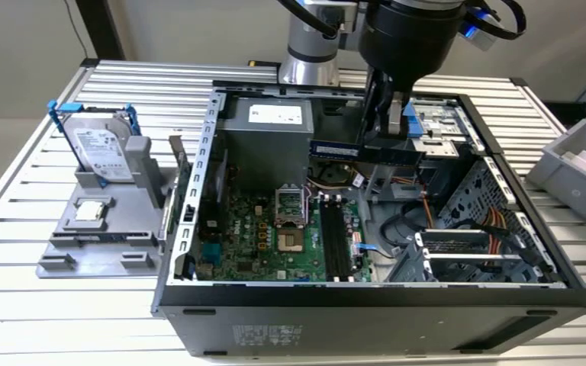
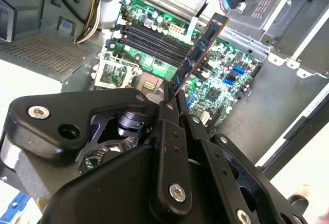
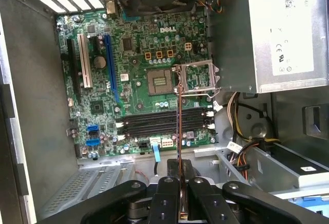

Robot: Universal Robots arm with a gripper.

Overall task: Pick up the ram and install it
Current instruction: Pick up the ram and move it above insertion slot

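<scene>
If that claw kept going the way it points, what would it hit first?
Likely the green board near its long black slots, touched first by the memory stick the gripper holds; depth is unclear.

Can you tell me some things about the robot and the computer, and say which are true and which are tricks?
1. The gripper holds the ram. True.
2. The ram sits in the memory slots. False: it hangs above the motherboard, and the slots are empty.
3. The hard drive stands outside the computer case. True.
4. The processor chip is inside the case. False: it lies on the grey holder beside the case.
</scene>
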